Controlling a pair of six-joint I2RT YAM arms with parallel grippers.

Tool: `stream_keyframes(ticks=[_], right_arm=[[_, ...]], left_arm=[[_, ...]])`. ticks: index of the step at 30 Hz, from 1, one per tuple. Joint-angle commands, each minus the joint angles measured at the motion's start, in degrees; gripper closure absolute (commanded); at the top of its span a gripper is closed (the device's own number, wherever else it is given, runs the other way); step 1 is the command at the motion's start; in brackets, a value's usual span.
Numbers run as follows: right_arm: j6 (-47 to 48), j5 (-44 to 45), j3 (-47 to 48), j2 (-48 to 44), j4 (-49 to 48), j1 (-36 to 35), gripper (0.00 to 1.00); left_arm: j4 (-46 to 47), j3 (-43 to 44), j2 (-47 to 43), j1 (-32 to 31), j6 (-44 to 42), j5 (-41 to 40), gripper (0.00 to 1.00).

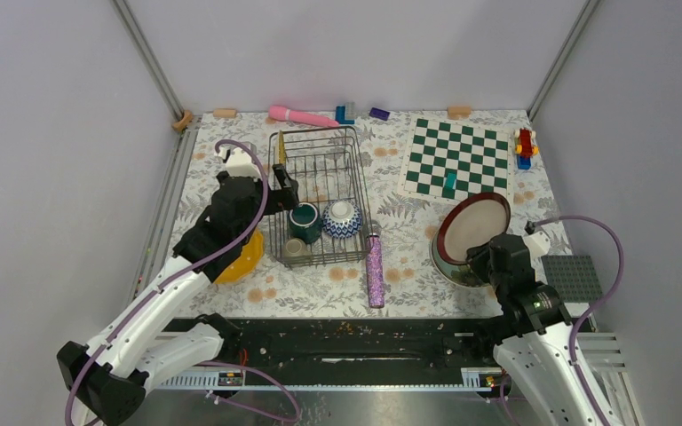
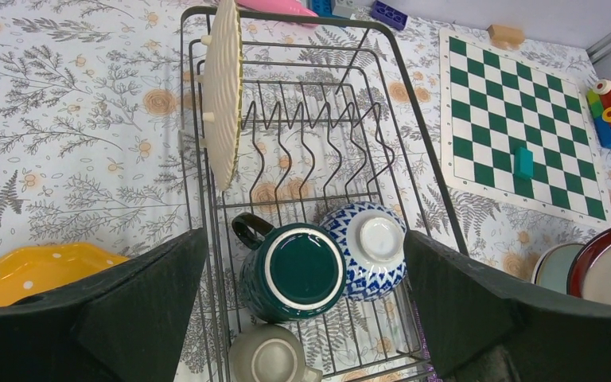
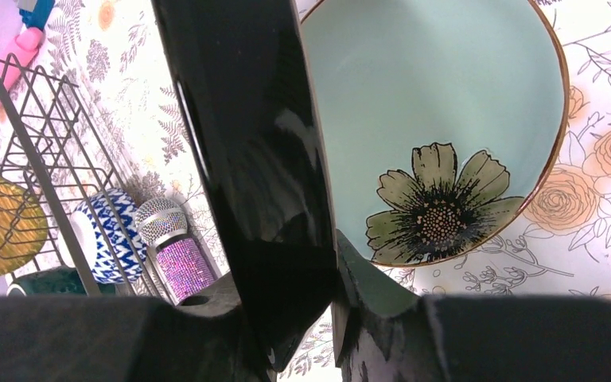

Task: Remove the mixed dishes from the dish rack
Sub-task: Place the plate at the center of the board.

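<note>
Left pincer (image 2: 304, 247) held spread above black wire dish rack (image 1: 318, 164), glossy round red-rimmed plate (image 1: 472, 224) pinched by right pincer (image 3: 330, 306), right of the rack.

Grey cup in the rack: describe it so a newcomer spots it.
Start at the black wire dish rack left of the chessboard. At its near end, in front of the teal mug, sits the cup: smallest, plain greyish, unlike the blue-patterned bowl.
</note>
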State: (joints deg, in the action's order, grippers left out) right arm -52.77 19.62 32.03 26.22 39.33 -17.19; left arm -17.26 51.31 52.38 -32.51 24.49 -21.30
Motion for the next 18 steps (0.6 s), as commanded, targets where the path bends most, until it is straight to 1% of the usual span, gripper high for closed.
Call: stream_keyframes(ticks=[1, 3, 7, 11, 15, 18], right_arm=[[-6.1, 4.1, 0.1, -2.6, -4.9, 0.3, 0.99], [-7.2, 4.5, -0.8, -3.4, -4.5, 0.3, 0.96], [-8.8, 4.1, -2.1, -3.6, -4.5, 0.3, 0.97], [-9.3, 3.0, -2.1, -1.1, -4.5, 0.3, 0.96], [-10.4, 2.2, -2.4, 0.8, -4.7, 0.3, 0.91], [-11.0, 1.7, -2.6, 1.3, -4.5, 0.4, 0.89]], left_arm=[[1.5, 3.2, 0.3, 0.0, 0.3, -1.6, 0.01], [1.3, 3.1, 0.4, 0.0, 0.3, -1.8, 0.01], [1.3, 3.1, 0.6, 0.0, 0.3, -1.6, 0.01], [2.0, 2.8, 0.8, 0.0, -0.1, -0.6, 0.01], [2.0, 2.8, 0.9, 0.0, -0.4, -0.6, 0.01], [2.6, 2.6, 0.8, 0.0, -0.5, -0.8, 0.01]])
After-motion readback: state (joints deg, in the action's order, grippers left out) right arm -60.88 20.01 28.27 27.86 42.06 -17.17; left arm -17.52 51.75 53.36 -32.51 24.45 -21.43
